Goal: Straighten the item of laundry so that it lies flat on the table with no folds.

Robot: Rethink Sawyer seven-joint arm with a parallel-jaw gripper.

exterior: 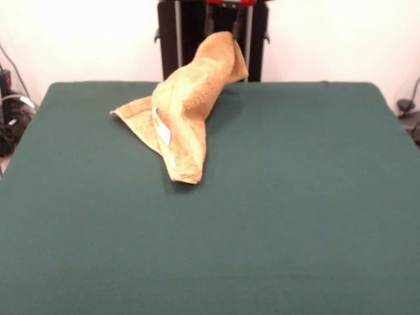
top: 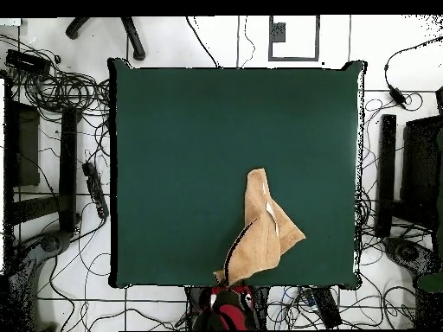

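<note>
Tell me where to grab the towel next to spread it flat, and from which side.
Probably the towel's free tip lying on the table, nearest the front camera, approached from above. The far end is raised toward the pedestal, so this low corner, pulled away from the robot, should unfold the draped length.

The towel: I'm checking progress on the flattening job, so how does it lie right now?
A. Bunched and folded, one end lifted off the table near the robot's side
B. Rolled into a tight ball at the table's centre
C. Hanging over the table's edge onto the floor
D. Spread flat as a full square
A: the towel is folded lengthwise, its far end raised above the table by the robot's base, while the rest trails on the cloth with the white label showing.
</note>
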